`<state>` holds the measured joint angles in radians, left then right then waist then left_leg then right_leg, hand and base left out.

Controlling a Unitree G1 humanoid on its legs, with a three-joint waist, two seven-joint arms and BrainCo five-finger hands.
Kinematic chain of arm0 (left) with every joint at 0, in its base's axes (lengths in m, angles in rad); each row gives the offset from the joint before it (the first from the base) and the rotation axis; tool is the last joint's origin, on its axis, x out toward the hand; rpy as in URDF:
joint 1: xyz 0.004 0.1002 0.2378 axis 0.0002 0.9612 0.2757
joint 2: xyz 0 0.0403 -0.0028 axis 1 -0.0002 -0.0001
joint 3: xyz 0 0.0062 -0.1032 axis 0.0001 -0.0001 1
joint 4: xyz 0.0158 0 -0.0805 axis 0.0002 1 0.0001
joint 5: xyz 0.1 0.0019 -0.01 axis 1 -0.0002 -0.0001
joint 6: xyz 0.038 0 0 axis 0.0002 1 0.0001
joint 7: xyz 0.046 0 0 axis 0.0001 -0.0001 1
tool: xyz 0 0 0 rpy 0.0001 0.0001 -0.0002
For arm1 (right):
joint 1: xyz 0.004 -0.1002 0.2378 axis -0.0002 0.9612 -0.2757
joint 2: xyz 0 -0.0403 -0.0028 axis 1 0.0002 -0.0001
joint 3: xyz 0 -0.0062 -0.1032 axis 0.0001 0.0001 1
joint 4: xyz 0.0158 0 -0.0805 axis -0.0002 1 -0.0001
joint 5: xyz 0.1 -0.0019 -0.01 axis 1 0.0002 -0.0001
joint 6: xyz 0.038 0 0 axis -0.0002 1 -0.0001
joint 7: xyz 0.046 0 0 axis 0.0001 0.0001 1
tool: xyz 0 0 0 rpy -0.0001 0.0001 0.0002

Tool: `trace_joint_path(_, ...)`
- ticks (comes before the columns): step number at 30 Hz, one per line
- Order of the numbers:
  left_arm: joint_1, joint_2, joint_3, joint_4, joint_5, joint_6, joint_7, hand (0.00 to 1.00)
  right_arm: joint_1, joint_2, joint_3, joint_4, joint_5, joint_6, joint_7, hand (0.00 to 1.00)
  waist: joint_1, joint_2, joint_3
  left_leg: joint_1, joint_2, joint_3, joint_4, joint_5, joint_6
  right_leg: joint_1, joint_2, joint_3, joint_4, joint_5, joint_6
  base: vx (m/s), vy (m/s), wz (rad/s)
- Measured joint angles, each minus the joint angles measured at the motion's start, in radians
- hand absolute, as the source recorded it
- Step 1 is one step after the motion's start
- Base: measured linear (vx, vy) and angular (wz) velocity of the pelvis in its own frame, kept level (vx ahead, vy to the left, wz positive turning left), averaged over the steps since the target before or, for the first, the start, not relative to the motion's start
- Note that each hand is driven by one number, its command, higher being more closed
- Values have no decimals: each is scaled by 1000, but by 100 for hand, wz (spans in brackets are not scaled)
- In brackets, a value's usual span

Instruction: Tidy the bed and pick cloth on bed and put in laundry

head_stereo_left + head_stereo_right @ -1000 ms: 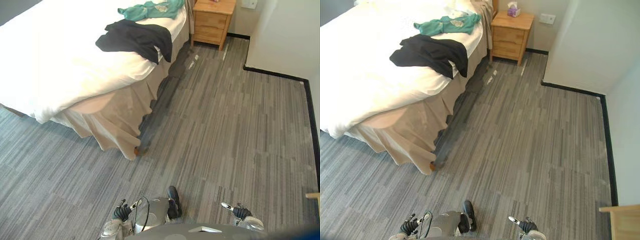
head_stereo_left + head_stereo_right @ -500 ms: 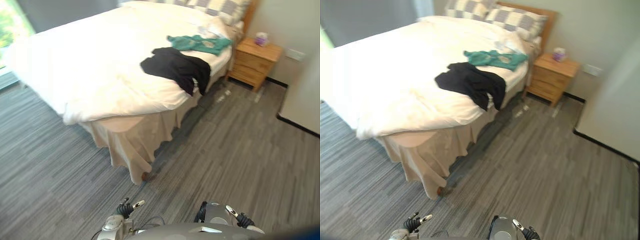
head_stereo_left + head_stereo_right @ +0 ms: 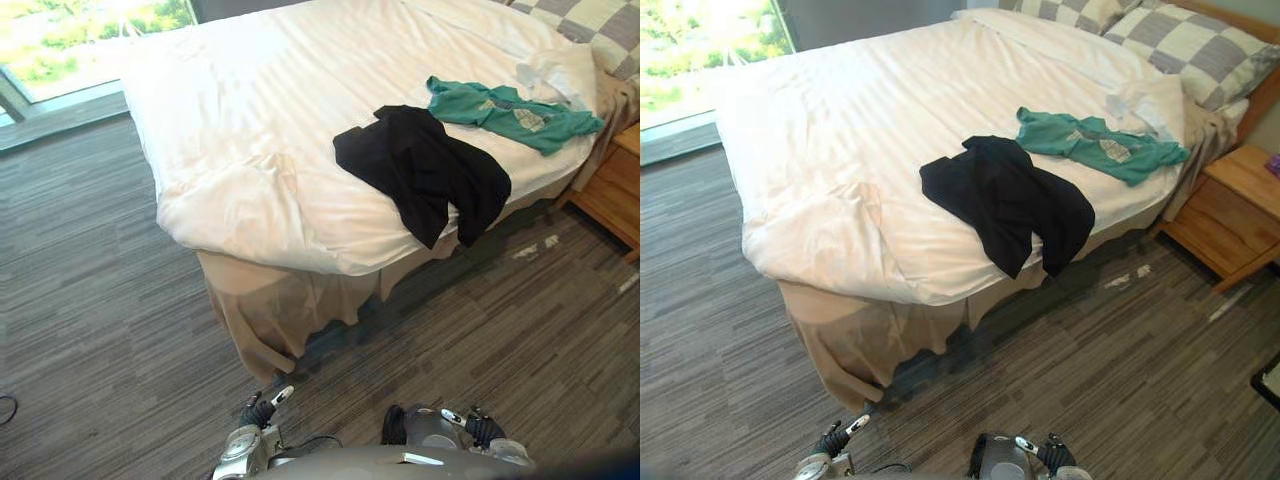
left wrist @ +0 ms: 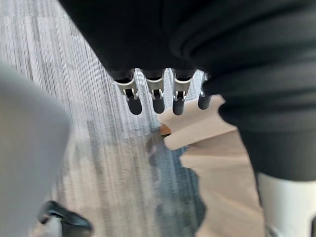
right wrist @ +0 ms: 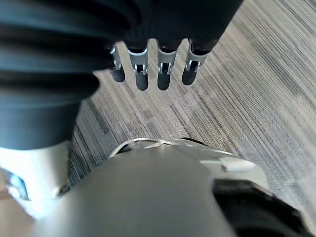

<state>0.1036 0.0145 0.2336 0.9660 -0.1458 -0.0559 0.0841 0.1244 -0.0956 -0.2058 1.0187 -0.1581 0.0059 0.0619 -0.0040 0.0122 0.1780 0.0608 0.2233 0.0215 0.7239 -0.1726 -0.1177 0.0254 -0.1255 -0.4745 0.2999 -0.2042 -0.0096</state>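
I'm holding left hand (image 3: 260, 410) and right hand (image 3: 482, 428) low, fingers relaxed, empty; I'm judging the black top (image 3: 425, 172) light, limp, so bunching its middle looks best.

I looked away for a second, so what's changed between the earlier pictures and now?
The camera swung toward the bed, and both hands shifted and rose a little. The black garment and green shirt lie as before; left hand and right hand stay low, open, empty.
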Motion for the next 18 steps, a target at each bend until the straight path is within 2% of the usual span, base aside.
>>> trace_joint_path(2,1,-3,4,-6,-5,-8,9,0,11,-6,8,3,-15,3,8,0,9,-4,0,-40,32,128,31,-35,9,85,-4,-59,-50,17,15,131,-92,85)
trace_joint_path(3,2,-4,-1,-10,-5,-11,8,0,10,-13,14,7,-24,3,12,0,20,-1,-2,-51,32,206,-23,-42,18,120,-9,-80,-80,23,25,96,-11,52)
trace_joint_path(5,3,-5,-21,-8,-7,-15,8,0,-14,-30,35,14,-24,1,22,0,21,14,-7,-78,21,308,-193,3,41,132,-13,-115,-104,35,45,137,61,51)
trace_joint_path(6,5,3,-31,-3,-10,-14,8,0,-16,-36,39,21,-24,0,23,0,17,13,-19,-60,0,340,-275,4,43,139,-17,-123,-123,52,69,169,132,76)
trace_joint_path(7,5,3,-39,-2,-11,-15,6,0,-15,-36,41,22,-24,1,28,0,14,14,-20,-26,-29,362,-376,6,46,138,-21,-139,-142,67,77,157,132,81)
trace_joint_path(9,4,6,-39,1,-22,-16,2,0,-16,-38,42,34,-26,0,36,0,20,8,-17,13,-64,365,-511,16,54,140,-21,-170,-170,78,87,115,141,60)
trace_joint_path(12,5,35,-47,3,-30,-15,0,0,-21,-26,47,54,-43,-3,36,0,25,-18,-11,54,-114,353,-581,74,69,182,-40,-184,-199,105,97,93,75,37)
trace_joint_path(18,4,53,-78,12,-30,11,-15,0,-33,-25,52,59,-4,-1,19,0,22,-22,-15,88,-134,347,-644,104,78,197,-62,-190,-168,108,100,34,-2,13)
